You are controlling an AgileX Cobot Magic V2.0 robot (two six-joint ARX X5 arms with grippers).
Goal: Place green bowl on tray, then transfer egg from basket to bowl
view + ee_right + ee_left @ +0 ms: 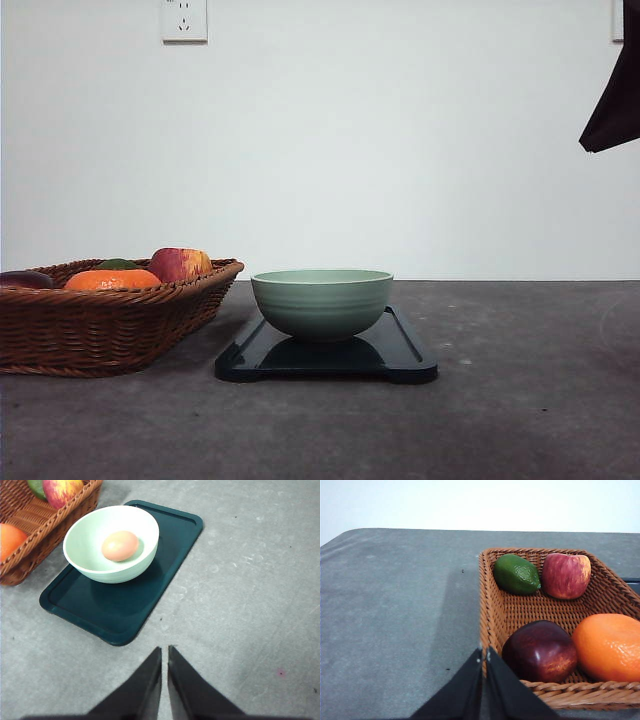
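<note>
- The left end effector [484, 655] has its two dark fingers pressed close together, with only a thin slit between them and nothing held.
- The fingertips sit just at the near corner of the basket [492, 615].
- The basket rests on the grey counter [395, 610], near its far edge.
- Inside the basket, a green avocado [516, 574] and a red apple [566, 575] lie side by side at the far wall.
- A dark red plum [540, 651] and an orange [609, 646] lie touching at the near wall.
</note>
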